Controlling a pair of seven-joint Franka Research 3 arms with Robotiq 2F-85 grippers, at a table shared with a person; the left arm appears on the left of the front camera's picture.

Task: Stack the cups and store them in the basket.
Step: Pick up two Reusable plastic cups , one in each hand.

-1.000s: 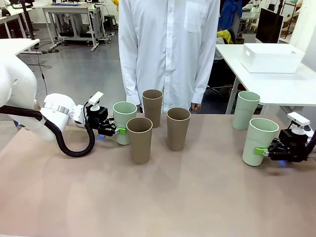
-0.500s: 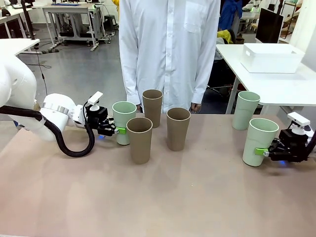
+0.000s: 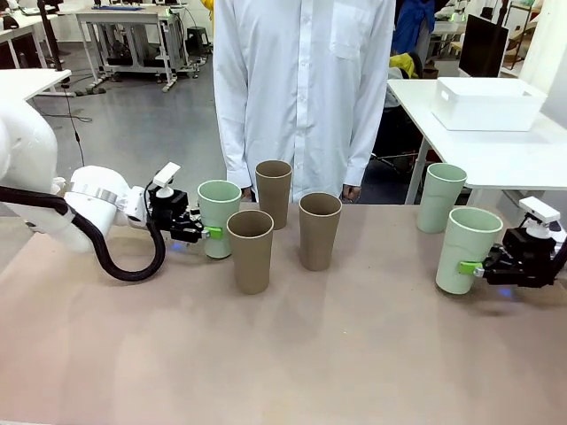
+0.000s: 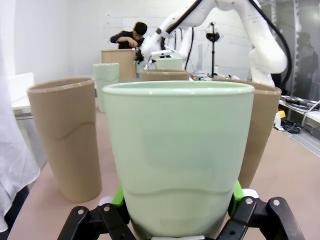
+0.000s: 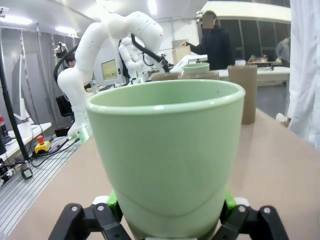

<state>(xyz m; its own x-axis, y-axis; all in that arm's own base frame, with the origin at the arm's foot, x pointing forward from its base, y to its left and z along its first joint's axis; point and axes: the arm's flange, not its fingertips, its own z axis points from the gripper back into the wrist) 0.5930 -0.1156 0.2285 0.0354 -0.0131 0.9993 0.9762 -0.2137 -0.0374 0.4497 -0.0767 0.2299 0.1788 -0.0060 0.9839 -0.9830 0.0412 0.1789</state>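
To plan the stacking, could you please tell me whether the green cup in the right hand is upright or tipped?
Upright: the green cup has its mouth up, the right hand shut on its lower wall.

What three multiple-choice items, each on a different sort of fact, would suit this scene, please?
1. Where is the basket? A on the white side table; B on the floor; C in the person's hands.
2. How many brown cups stand on the table? A two; B three; C five.
3. What is the right gripper doing? A open; B shut on a green cup; C shut on a brown cup.
Answers: 1 A, it sits there, far right. 2 B, three stand mid-table. 3 B, it clamps the green cup.
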